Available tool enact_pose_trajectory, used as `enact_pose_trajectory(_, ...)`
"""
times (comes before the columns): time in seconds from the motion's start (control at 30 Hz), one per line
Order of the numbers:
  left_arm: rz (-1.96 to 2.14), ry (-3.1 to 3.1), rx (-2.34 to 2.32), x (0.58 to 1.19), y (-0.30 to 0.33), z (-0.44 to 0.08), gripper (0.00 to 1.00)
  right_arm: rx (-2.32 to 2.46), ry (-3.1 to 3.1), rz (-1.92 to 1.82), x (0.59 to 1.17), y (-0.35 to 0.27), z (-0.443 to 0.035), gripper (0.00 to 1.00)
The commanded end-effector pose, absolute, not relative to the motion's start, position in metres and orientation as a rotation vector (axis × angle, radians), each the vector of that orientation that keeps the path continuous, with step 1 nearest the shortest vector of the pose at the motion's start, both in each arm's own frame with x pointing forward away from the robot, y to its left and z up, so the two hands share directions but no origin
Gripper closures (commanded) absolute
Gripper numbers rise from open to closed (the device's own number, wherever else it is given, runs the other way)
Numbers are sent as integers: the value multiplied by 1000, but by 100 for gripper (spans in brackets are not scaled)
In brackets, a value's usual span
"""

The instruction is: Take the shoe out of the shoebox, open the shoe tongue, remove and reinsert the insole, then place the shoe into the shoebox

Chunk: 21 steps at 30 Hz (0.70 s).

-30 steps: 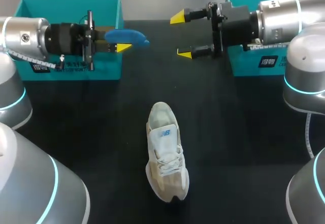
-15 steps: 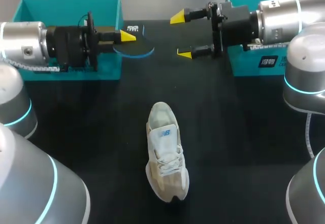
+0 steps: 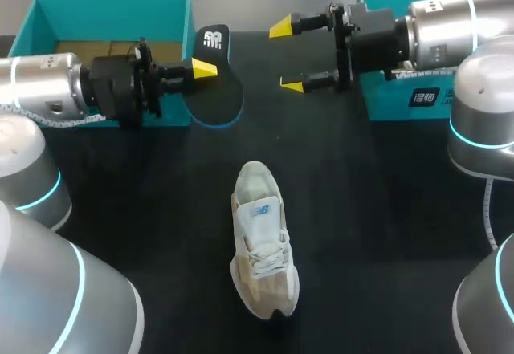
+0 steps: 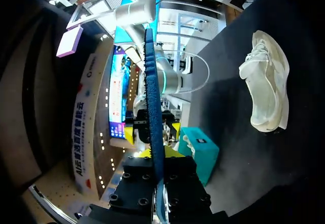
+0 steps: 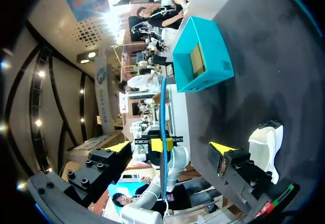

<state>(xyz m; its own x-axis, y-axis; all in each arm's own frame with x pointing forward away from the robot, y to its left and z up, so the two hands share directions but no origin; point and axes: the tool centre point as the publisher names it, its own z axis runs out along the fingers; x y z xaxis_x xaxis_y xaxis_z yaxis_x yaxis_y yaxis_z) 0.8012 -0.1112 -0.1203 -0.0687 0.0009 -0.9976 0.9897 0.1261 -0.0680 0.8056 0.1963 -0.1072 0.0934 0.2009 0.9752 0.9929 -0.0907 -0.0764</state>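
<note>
Now insole (image 3: 217,97) turned face-up, left fingers (image 3: 203,68) still gripping it, right fingers (image 3: 281,27) apart, unmoved

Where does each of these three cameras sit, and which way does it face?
Head view: above and behind, looking down on the black table; both arms show.
Left wrist view: along the left gripper gripping the blue-edged black insole.
Right wrist view: along the open right gripper toward the insole.
All share the white lace-up shoe.
</note>
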Motion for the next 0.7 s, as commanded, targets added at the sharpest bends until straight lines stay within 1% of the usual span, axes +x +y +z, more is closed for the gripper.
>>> enact_pose_trajectory(0.03, -1100, 1300, 1142, 812, -115, -118, 100, -1463, -1252, -1102, 806, 199, -108, 0)
enact_pose_trajectory(0.53, -1105, 1282, 1152, 814, -119, -121, 100, -1463, -1252, -1102, 806, 199, -108, 0)
enact_pose_trajectory(0.7, -1051, 1260, 1194, 815, -122, -121, 100, -1428, -1278, -1096, 798, 211, -116, 0)
